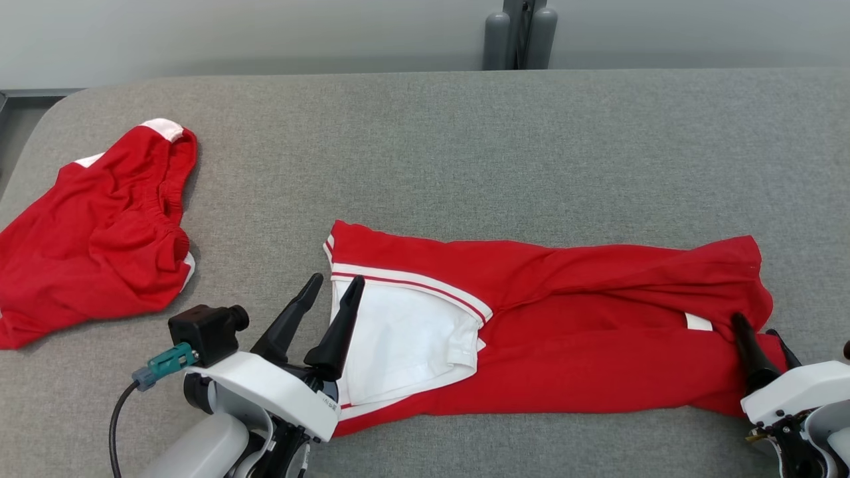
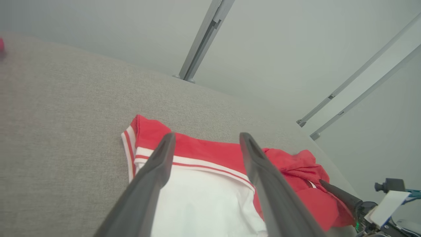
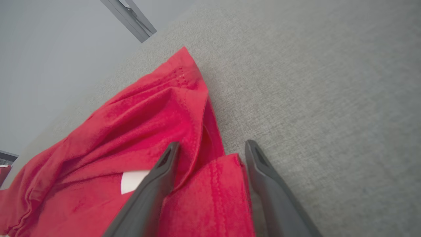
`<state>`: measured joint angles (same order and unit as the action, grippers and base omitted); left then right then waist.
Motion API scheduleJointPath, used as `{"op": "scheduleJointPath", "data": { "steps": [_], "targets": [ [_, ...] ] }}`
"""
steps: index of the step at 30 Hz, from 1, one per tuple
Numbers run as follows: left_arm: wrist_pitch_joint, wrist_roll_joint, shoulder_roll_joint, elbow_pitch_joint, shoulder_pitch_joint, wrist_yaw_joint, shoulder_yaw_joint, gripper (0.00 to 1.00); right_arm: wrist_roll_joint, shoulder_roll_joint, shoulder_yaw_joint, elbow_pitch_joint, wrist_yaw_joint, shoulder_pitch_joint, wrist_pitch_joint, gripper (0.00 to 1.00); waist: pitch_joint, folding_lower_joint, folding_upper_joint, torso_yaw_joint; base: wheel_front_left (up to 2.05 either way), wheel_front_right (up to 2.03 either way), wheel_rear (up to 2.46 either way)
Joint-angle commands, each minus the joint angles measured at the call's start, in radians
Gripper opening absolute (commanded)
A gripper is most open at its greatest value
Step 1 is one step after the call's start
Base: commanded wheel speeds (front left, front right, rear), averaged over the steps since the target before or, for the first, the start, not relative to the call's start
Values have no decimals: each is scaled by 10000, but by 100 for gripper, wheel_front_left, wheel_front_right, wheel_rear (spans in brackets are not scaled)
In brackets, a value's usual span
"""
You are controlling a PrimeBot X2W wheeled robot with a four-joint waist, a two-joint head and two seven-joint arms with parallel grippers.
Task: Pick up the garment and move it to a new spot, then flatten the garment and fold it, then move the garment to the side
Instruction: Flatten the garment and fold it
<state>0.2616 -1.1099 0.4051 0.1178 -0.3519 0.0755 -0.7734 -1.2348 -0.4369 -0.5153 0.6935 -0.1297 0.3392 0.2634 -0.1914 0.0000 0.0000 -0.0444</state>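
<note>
The garment (image 1: 564,332), red with a white panel and white stripes, lies folded into a long band across the middle and right of the grey table (image 1: 465,146). My left gripper (image 1: 331,287) is open at the band's left end, one finger over the white panel and the other just off the cloth. In the left wrist view the left gripper (image 2: 207,136) stands open above the garment (image 2: 148,131). My right gripper (image 1: 756,326) is open at the band's right end. In the right wrist view the right gripper (image 3: 213,145) straddles a fold of the garment (image 3: 148,108).
A second red piece of clothing (image 1: 99,239) with white trim lies crumpled at the table's left edge. Grey posts (image 1: 521,33) stand behind the far edge. Bare grey table stretches beyond the garment.
</note>
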Motion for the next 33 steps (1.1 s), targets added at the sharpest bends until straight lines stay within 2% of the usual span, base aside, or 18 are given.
{"op": "scheduleJointPath", "data": {
  "steps": [1, 8, 10, 11, 15, 19, 33],
  "targets": [
    [39, 92, 62, 68, 110, -40, 74, 100, -213, 105, -93, 45, -21, -3, 4, 100, -64, 0, 0, -46, 0, 0, 0],
    [39, 182, 28, 123, 84, -104, 103, 100, -693, 426, -575, 238, -21, -104, -58, 100, -116, 0, 0, -166, 0, 0, 0],
    [38, 186, 31, 129, 115, -100, 84, 100, -830, 512, -758, 178, -21, -160, -79, 27, -92, 0, 0, -186, 0, 0, 0],
    [32, 183, 31, 137, 130, -98, 71, 100, -912, 534, -849, 123, -21, -186, -79, 0, -78, 0, 0, -195, 0, 0, 0],
    [7, 125, 29, 161, 173, -81, 57, 100, -1117, 448, -1065, -32, -21, -158, -67, 0, -17, 0, 0, -195, 0, 0, 0],
    [7, 93, 35, 149, 138, -81, 58, 100, -884, 384, -823, -260, -21, 49, -23, 0, 33, 0, 0, -153, 0, 0, 0],
    [12, 44, -18, 141, 253, -143, 75, 100, 817, 137, 1738, -1093, -21, -400, 7, 0, 150, 0, 0, 11, 0, 0, 0]
  ]
}}
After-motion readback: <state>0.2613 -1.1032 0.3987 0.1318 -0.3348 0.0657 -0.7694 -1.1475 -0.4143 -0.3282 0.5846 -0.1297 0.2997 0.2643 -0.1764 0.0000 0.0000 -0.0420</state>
